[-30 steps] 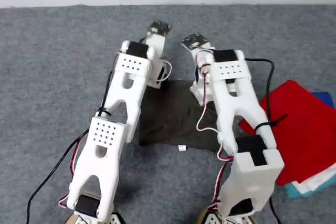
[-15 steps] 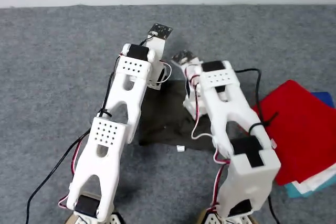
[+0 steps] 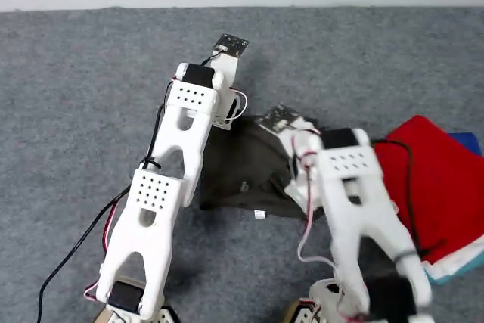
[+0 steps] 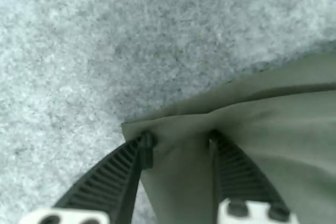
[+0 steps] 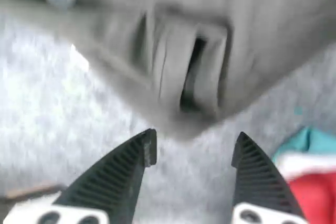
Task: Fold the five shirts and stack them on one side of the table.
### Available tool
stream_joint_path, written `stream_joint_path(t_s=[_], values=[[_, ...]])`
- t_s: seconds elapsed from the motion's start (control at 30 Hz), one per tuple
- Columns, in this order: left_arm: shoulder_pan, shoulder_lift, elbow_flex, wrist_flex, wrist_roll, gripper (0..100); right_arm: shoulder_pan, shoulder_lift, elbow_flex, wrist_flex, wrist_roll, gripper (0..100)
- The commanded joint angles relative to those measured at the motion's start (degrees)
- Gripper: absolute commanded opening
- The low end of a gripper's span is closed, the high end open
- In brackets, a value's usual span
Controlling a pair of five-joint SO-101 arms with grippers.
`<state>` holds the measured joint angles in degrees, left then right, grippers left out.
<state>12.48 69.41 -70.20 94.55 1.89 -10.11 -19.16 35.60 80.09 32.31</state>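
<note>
A dark olive shirt [image 3: 246, 164] lies partly folded on the grey carpet between the two arms. My left gripper [image 3: 221, 115] rests at the shirt's far left corner. In the left wrist view the left gripper [image 4: 180, 142] is open, and the olive cloth [image 4: 262, 129] runs between its fingers [image 4: 146, 148]. My right arm [image 3: 348, 179] stands over the shirt's right side. My right gripper [image 5: 194, 140] is open above the carpet with nothing between its fingers, just short of the shirt's bunched edge [image 5: 184, 40].
A pile of folded shirts sits at the table's right edge, with a red shirt [image 3: 442, 179] on top and blue, white and teal layers [image 3: 454, 266] under it. The red [image 5: 307, 195] and teal [image 5: 304, 140] cloth lies near the right gripper. A small white tag [image 3: 260, 214] pokes out at the shirt's near edge.
My right arm has drawn back from the shirt's far right corner toward the near side and rightward, and the shirt's right side has shifted with it. The left arm stays put.
</note>
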Motion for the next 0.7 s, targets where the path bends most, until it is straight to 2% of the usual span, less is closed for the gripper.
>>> stream_joint_path(t_s=[0.0, 0.1, 0.27, 0.43, 0.67], values=[[0.62, 0.0, -1.27, 0.18, 0.44, 18, 4.88, -9.01, 0.09, 3.47, 3.25, 24.0], [0.62, 0.0, -1.27, 0.18, 0.44, 18, 6.02, -13.32, 0.0, 1.54, 1.67, 24.0], [0.62, 0.0, -1.27, 0.18, 0.44, 18, -1.27, -11.12, 0.09, -7.78, -10.02, 24.0], [0.62, 0.09, -1.27, 0.18, 0.44, 18, -8.4, 1.54, -5.54, -16.13, -13.71, 24.0], [0.62, 0.97, -1.54, 0.26, 0.44, 18, -8.75, 22.55, -20.66, -19.38, -13.71, 24.0]])
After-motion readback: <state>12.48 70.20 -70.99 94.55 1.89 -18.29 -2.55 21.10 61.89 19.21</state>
